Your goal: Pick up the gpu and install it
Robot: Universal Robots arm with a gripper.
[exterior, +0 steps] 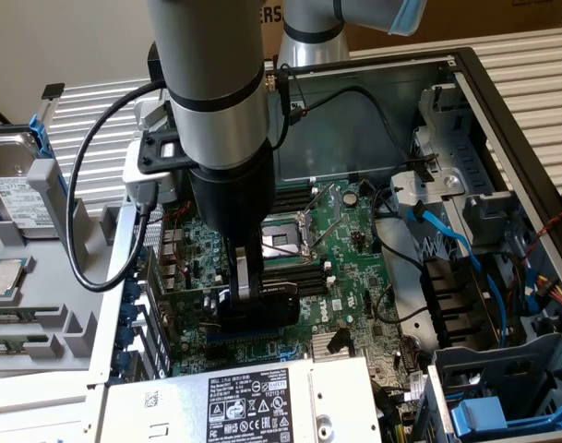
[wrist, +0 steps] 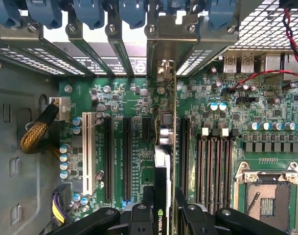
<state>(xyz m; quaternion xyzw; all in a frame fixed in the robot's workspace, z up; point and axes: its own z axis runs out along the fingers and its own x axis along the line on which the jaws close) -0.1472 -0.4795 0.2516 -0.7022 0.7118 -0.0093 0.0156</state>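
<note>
Green motherboard fills the bottom of the open PC case, and we've got the arm reaching straight down into it. Our gripper is clamped on the gpu, jaws pinched in narrow on either side of the thin card, which stands on edge over the board. In the wrist view we see the card lined up along the expansion slots, with its silver bracket up against the rear slot openings of the case. Whether it's fully seated in the slot we can't tell from here. In the exterior view the card's black cooler sits low, just above the board beside the empty CPU socket. A hard drive rests on the rack outside the case at the exterior view's left, well apart from the gripper
</note>
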